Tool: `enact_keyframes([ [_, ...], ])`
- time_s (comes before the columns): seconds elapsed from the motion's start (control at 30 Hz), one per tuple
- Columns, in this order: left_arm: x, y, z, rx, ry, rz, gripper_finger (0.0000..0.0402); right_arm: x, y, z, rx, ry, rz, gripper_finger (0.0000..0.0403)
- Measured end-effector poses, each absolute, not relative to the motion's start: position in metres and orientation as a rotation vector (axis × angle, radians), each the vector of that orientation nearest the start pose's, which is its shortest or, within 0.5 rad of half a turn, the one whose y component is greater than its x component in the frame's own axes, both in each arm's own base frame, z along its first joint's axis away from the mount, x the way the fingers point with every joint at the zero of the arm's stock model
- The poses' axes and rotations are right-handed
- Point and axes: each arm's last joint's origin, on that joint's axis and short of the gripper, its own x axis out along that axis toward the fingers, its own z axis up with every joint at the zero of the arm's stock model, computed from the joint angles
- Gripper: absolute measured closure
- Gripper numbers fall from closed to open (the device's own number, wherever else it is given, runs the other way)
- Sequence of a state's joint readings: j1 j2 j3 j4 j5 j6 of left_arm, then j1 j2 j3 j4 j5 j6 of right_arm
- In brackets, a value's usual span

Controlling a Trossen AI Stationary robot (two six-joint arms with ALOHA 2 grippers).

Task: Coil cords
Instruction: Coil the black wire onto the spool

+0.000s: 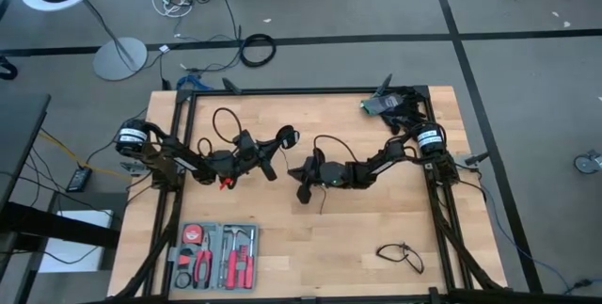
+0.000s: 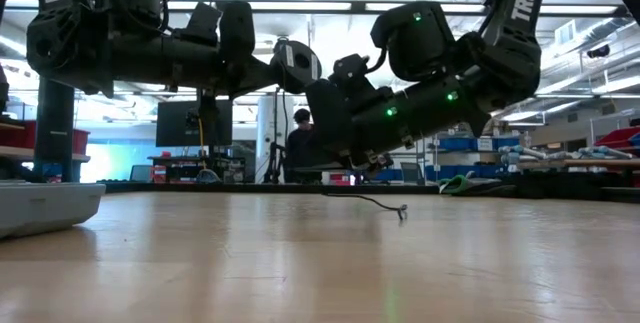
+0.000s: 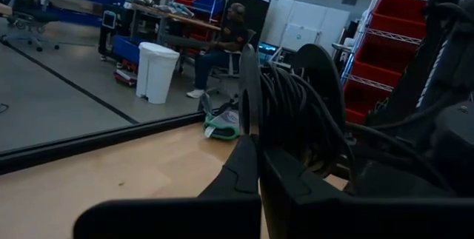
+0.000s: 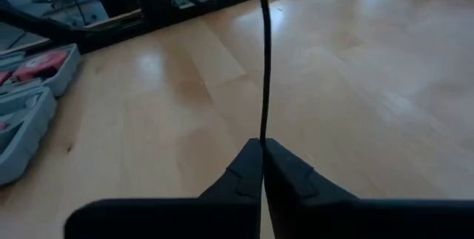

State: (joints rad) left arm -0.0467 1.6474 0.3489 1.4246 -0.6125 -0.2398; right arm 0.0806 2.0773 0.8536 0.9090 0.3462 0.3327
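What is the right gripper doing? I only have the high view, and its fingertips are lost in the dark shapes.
Observer: The right gripper is shut on a thin black cord.
Operator: And the left one?
Observer: The left gripper is shut too, on coiled loops of black cord.
Operator: Is any cord on the wood?
Observer: Yes. In the low view, a loose end trails on the table.
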Motion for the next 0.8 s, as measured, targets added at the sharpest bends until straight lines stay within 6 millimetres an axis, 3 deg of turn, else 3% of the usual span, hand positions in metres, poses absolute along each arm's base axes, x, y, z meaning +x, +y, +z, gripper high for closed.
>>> enact_keyframes([
  [0.23, 0.255, 0.004, 0.158, -0.273, -0.183, 0.542, 0.0402, 0.369, 0.018, 0.091, 0.305, 0.399, -0.416, 0.0401],
  [0.4, 0.256, 0.003, 0.157, -0.246, -0.162, 0.487, 0.0402, 0.351, 0.015, 0.105, 0.322, 0.537, -0.504, 0.0402],
  [0.6, 0.257, 0.002, 0.158, -0.218, -0.157, 0.455, 0.0402, 0.325, 0.008, 0.154, 0.256, 0.595, -0.6, 0.0402],
  [0.8, 0.258, 0.0, 0.151, -0.191, -0.081, 0.42, 0.0402, 0.305, -0.004, 0.216, 0.263, 0.436, -0.595, 0.0403],
])
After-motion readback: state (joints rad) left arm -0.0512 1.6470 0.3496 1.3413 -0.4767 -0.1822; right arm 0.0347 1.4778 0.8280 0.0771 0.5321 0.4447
